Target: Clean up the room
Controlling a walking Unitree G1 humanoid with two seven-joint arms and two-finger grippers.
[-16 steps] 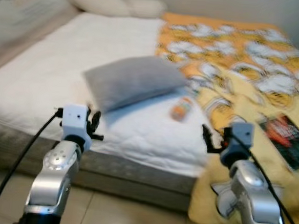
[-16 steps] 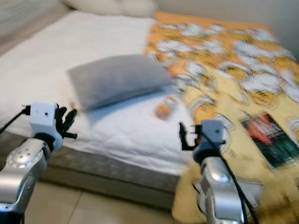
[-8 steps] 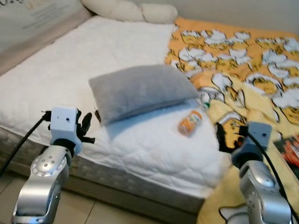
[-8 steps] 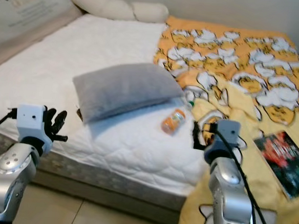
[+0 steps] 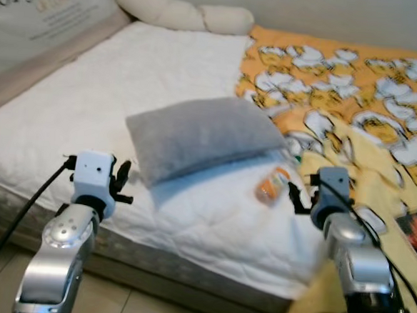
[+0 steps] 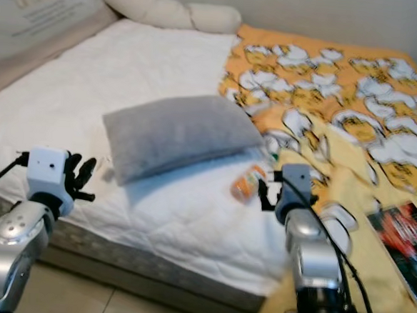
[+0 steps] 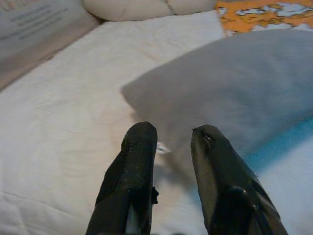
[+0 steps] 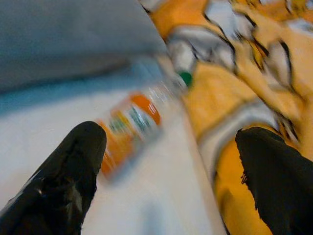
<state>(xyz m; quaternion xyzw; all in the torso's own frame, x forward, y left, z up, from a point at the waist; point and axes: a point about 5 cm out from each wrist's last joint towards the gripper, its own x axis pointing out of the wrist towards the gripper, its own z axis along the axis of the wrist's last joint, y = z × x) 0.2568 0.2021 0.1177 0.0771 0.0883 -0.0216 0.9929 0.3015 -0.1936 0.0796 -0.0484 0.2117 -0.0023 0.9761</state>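
- The right gripper [image 8: 166, 161] has its fingers spread wide apart, hovering just short of the bottle [image 5: 271, 185] with nothing between them.
- The left gripper [image 7: 171, 147] points at the grey pillow [image 5: 203, 133], fingers slightly parted, holding nothing.
- The bottle is clear plastic with an orange label and a green cap, lying on its side, blurred in the right wrist view.
- It rests on the white mattress [image 5: 151, 59] near the bed's front edge, between the pillow and the orange cartoon-print blanket [image 5: 350, 80].
- A long cream bolster [image 5: 183, 13] lies along the head edge; a dark book [image 6: 403, 238] sits on the blanket's right side.
- Both silver arms reach forward over the front edge.
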